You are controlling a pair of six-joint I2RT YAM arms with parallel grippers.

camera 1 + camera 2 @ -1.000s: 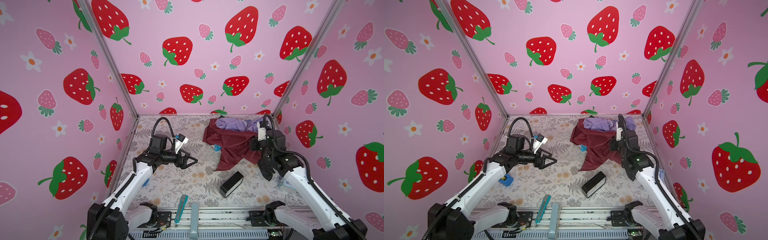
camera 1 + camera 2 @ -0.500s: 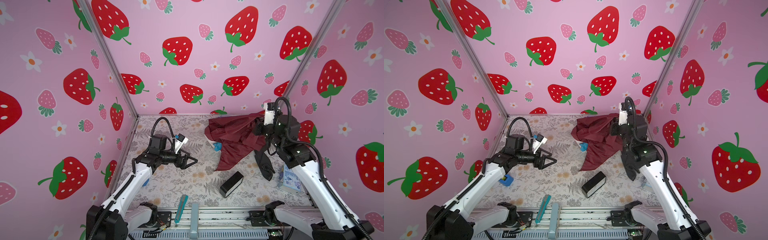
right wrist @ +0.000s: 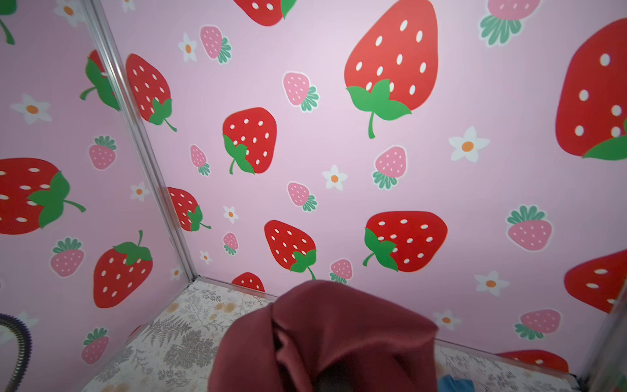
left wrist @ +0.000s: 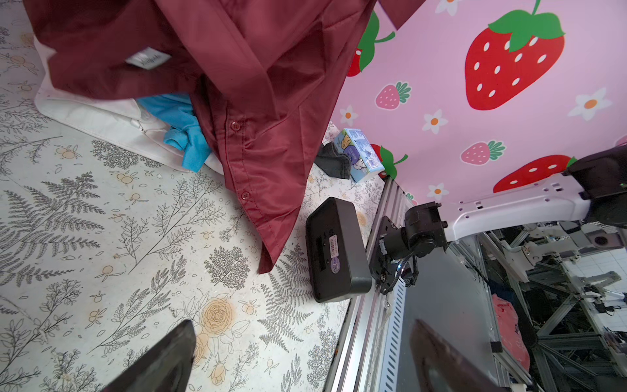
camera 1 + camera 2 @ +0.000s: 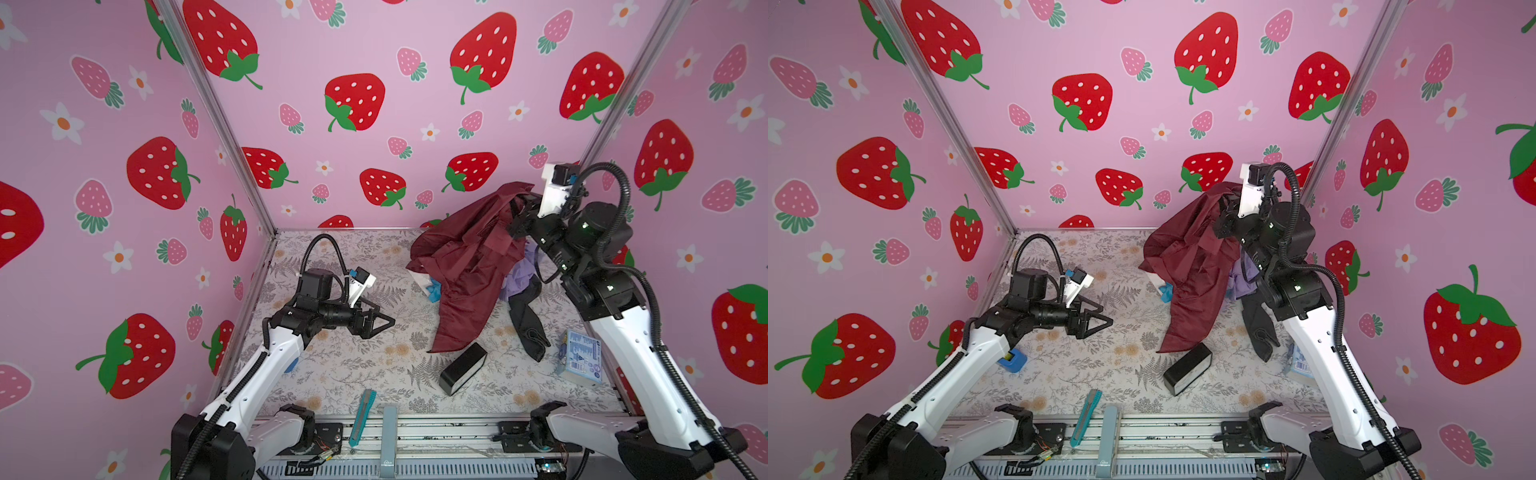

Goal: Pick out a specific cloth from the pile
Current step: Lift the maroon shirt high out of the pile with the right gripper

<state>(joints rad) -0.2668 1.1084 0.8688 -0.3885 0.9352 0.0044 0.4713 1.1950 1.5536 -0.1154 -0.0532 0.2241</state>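
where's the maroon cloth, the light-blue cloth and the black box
maroon cloth [image 5: 465, 266]: top view, middle of the hanging fabric
light-blue cloth [image 4: 183, 132]: left wrist view, its crumpled middle
black box [image 5: 462, 368]: top view, its dark upper face

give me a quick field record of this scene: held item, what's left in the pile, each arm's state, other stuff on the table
held item: maroon cloth, lifted by the right gripper, lower hem trailing on the table
pile: lavender garment, light-blue cloth, white piece
right gripper: shut on the cloth
left gripper: open, empty, apart from the pile
other items: black box, dark cloth, blue carton, teal cutter
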